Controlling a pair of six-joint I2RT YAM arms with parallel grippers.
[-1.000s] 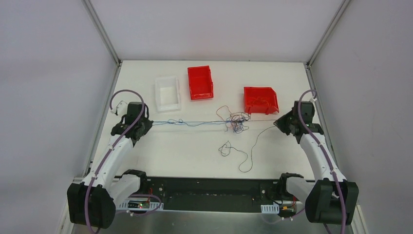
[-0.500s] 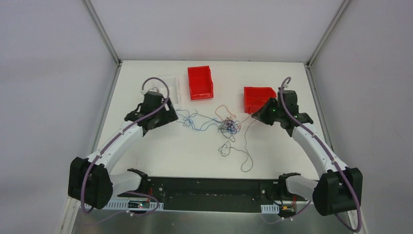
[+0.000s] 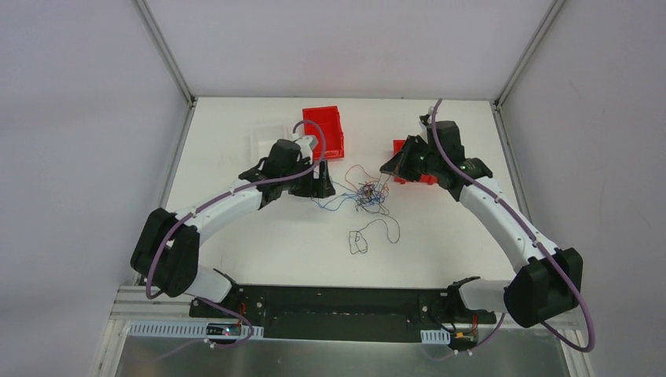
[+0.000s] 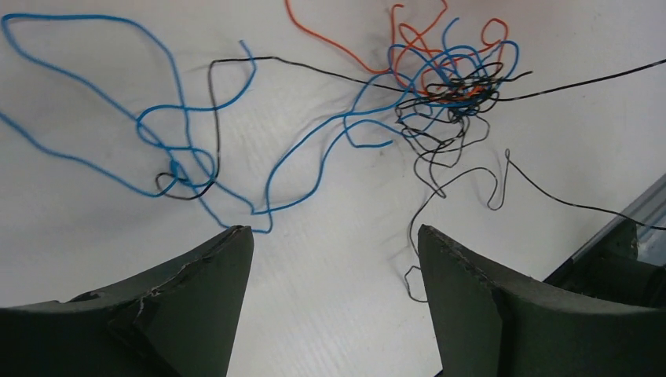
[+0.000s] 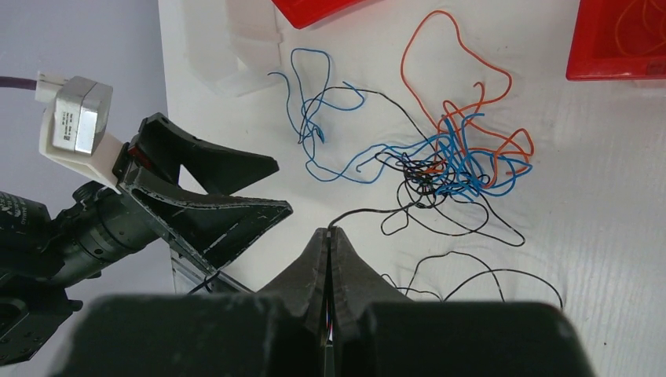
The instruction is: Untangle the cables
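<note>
The cables (image 3: 369,196) lie as a small blue, orange and black knot mid-table, with a loose black loop (image 3: 360,239) nearer the front. In the left wrist view the knot (image 4: 451,82) is at the upper right and slack blue strands (image 4: 169,133) curl to its left. My left gripper (image 4: 334,232) hovers open just short of them with nothing between its fingers. My right gripper (image 5: 330,232) is shut on the end of a black cable (image 5: 369,212) that runs into the knot (image 5: 451,169). From above, the left gripper (image 3: 323,187) and right gripper (image 3: 386,169) flank the knot.
A red bin (image 3: 323,132) and a white bin (image 3: 267,137) stand at the back. A second red bin (image 3: 408,153) is partly hidden behind my right arm. The metal rail at the table's front edge (image 4: 628,212) shows in the left wrist view.
Both arms swung in from the table's sides toward the middle. My left gripper opened and let the blue cable go. The taut line went slack and bunched up.
</note>
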